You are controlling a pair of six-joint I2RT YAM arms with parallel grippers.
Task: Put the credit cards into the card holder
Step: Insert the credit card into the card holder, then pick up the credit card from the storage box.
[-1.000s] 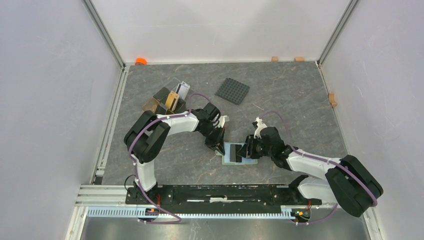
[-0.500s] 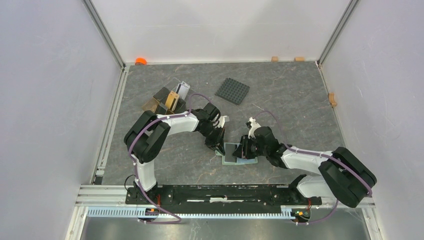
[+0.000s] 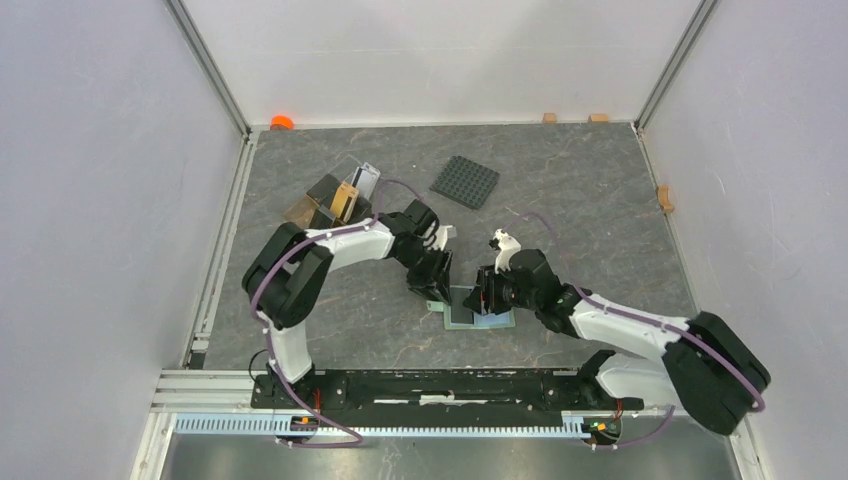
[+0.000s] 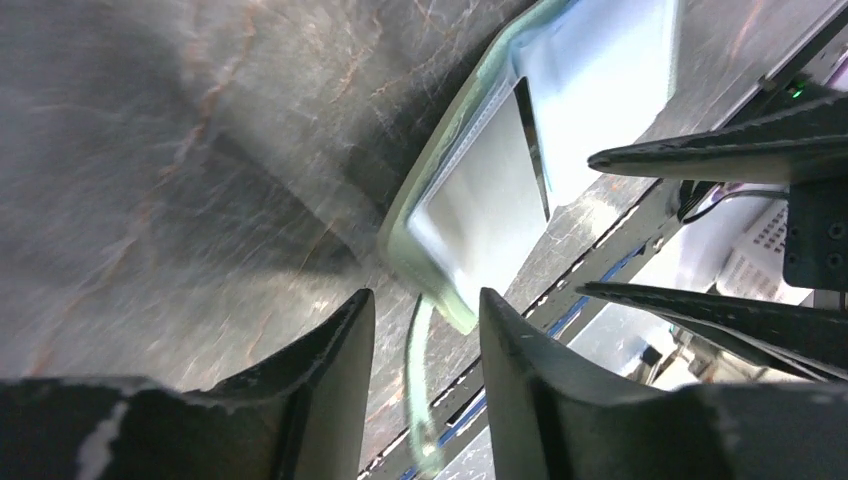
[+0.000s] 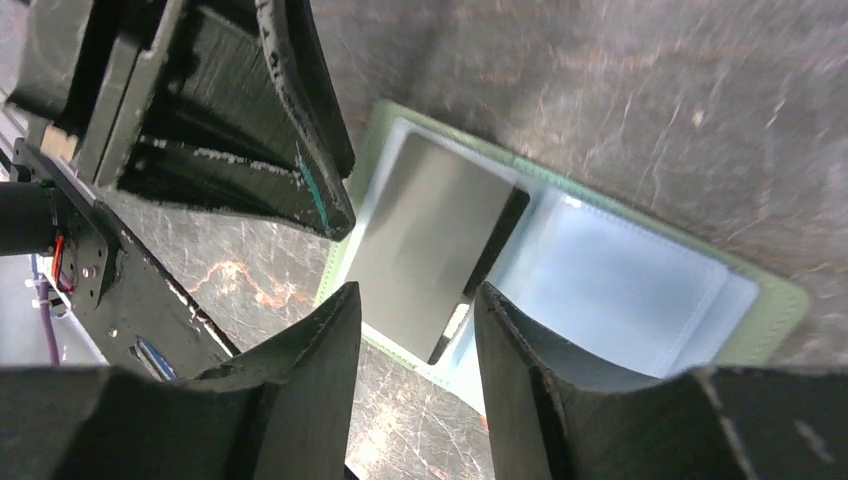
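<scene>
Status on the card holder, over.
Left hand straddling edge of sage-green folding card holder, grip unclear. Right hand open over dark plastic card on its blue inside. Nothing blocking.

Holder sage-green outside, light blue inside; card dark grey; table grey, veined; plate black, studded.

No text, label, brand or number can be read in any view; the card in the open card holder shows a plain, blurred face.
</scene>
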